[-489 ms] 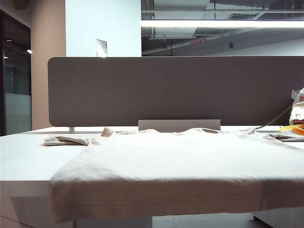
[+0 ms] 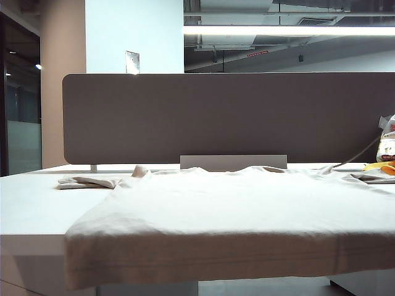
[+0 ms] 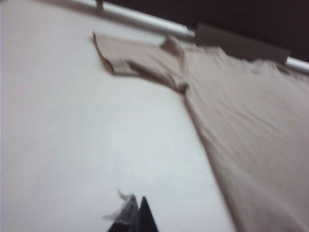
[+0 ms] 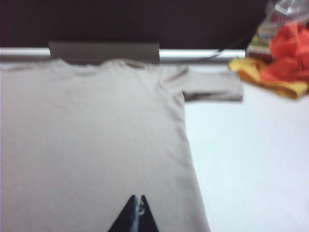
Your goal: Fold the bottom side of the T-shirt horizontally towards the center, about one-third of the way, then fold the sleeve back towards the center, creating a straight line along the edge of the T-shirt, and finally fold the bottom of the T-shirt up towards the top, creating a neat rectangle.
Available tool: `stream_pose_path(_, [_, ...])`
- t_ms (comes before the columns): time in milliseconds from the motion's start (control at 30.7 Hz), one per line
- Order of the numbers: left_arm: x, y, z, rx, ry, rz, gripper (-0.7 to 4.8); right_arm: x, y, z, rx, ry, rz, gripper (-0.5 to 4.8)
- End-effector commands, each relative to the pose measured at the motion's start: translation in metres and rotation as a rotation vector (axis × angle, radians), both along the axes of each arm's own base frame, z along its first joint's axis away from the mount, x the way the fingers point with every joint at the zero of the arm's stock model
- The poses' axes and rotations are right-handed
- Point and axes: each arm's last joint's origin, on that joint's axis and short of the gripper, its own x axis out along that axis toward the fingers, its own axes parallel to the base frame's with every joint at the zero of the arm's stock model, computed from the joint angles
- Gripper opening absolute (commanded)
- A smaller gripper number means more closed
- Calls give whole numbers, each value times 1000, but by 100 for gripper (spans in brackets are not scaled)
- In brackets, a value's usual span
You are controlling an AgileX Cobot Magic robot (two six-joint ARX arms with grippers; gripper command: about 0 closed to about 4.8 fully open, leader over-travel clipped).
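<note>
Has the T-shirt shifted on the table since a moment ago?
No. The T-shirt lies as before: its collar sits below the grey panel and its hem hangs over the table edge in the same place.

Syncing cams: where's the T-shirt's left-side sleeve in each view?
Exterior: sleeve lies flat on the table, left of the T-shirt body.
Left wrist: sleeve is spread toward the far rail.
Right wrist: not in view; only the opposite sleeve shows.
Shared landmark: grey bracket behind the collar.

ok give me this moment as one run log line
stage: not started | T-shirt: flat, unfolded, hem over table edge | left hand: shut, over bare table | right hand: shut, above shirt
</note>
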Motion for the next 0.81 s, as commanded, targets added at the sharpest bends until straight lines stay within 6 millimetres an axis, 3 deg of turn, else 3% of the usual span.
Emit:
stream_pose_path(33, [0, -2, 1, -57, 75, 15, -5, -3, -4, 10, 108, 8, -137, -6])
stream_pose_path(261, [9, -13, 11, -68, 103, -84, -5, -3, -6, 40, 106, 6, -226, -6])
stream_pose_path(456, [26, -24, 24, -60, 238, -157, -5, 16, -5, 61, 140, 166, -222, -6])
stream_pose_path(554, [38, -31, 25, -53, 332, -202, 2, 29, -3, 66, 149, 247, -216, -6])
stream_pose_path(652, [48, -36, 22, -73, 425, -229, 62, 42, -2, 69, 164, 338, -209, -6])
stream_pose_path(782, [55, -41, 12, -144, 533, -294, 62, 54, -4, 65, 252, 439, -195, -2])
stream_pose_path(815, [56, -42, 10, -153, 548, -316, 62, 57, -5, 62, 284, 468, -176, 19])
